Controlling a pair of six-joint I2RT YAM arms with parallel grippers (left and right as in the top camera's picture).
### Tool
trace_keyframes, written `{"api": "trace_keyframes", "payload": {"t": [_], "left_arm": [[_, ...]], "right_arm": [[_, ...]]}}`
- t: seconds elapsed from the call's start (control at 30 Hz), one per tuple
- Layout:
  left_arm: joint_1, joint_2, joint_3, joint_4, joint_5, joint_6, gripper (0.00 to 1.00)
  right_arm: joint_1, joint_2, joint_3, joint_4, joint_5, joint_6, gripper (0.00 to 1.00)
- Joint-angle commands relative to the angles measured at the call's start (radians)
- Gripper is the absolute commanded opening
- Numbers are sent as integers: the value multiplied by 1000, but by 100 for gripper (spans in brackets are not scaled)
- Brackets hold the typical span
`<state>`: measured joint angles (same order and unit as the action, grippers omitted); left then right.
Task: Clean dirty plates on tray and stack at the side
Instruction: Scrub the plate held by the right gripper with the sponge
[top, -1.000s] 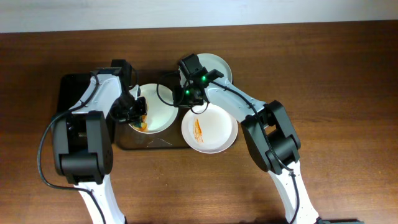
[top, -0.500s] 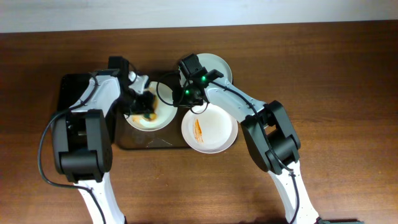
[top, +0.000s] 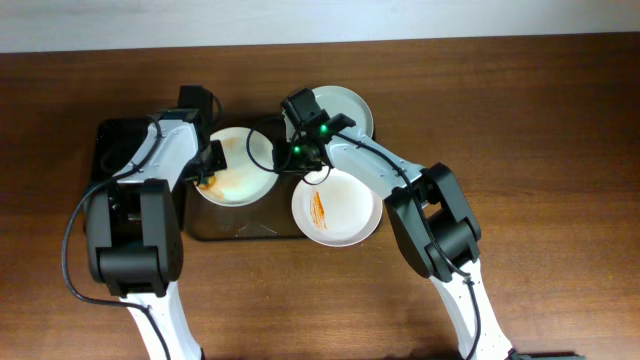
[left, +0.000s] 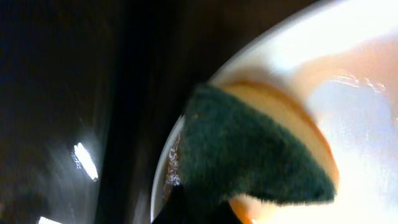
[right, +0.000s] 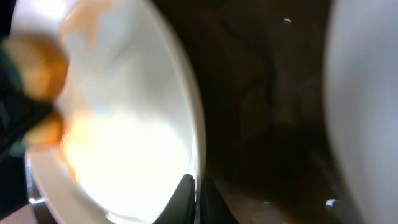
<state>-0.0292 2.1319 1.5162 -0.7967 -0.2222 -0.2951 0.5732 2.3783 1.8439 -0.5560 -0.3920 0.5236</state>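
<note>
Gripping a sponge (left: 249, 158) in the left pincer (top: 208, 170), jaws closed on it, green scouring face toward the wrist camera, yellow foam behind. Pressing that sponge against the rim of the smeared plate (top: 245, 160), right at the pincer's tips, with a thin orange film spread over the white surface just beyond them. Pinching the opposite rim of the same plate with the right pincer (top: 285, 163), closed on it, a finger (right: 184, 194) on either side of the rim. From the right wrist: plate directly ahead of the tips, sponge only a blur at its far edge. Holding all this over the dark tray (top: 115, 140), which lies below both pincers on the brown table (top: 540, 150). Just beside the right pincer, toward its own arm's base: a streaked plate (top: 345, 215), white with one orange line, overlapping the tray's edge. Behind the right pincer, on the side away from the arm's base: a clean plate (top: 350, 105), apart from the smeared one.
</note>
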Motion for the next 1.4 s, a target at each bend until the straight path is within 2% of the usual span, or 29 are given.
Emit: {"api": "trace_keyframes", "payload": {"t": [0.0,0.03,0.1,0.17,0.2,0.23,0.3,0.47,0.63,0.73,0.77,0.8,0.87,0.93,0.97,1.0,1.1,1.27,1.37], "left_arm": [[6,86,-43,129,-133,-52,1],[-4,86,-43,164,-133,-48,1],[-33,86,-43,230,-48,66,1],[-56,86,-43,260,113,231,1],[-62,86,-43,261,156,267,1],[-74,86,-43,249,286,335,1],[-73,86,-43,197,411,346,1],[-28,86,-43,-21,546,346,1],[0,86,-43,-190,548,344,1],[0,86,-43,-188,548,340,1],[0,86,-43,-182,548,333,1],[0,86,-43,-177,547,333,1],[0,86,-43,-169,548,333,1],[0,86,-43,-158,547,333,1],[0,86,-43,-157,547,333,1],[0,86,-43,-150,534,320,1],[0,86,-34,-64,353,227,1],[-1,86,-34,180,179,227,1],[-1,86,-34,135,-22,189,1]], "right_arm": [[-2,3,5,-12,0,-18,4],[-2,3,5,-12,0,-18,4],[-2,3,5,-12,0,-18,4],[-2,3,5,-12,0,-18,4],[-2,3,5,-13,0,-18,4],[-2,3,5,-13,0,-18,4],[-2,3,5,-16,0,-19,4],[-2,3,5,-16,0,-18,4],[-4,3,5,-12,0,-18,4],[-2,3,5,-13,4,-18,4],[0,5,5,-13,4,-18,9],[5,12,5,-13,11,-18,22],[15,34,5,-6,11,9,24],[16,51,5,12,11,43,23],[16,54,5,14,11,54,17],[16,54,5,14,11,55,4],[16,54,5,10,11,62,4],[16,54,5,1,11,61,4],[16,54,5,-5,11,61,4]]}}
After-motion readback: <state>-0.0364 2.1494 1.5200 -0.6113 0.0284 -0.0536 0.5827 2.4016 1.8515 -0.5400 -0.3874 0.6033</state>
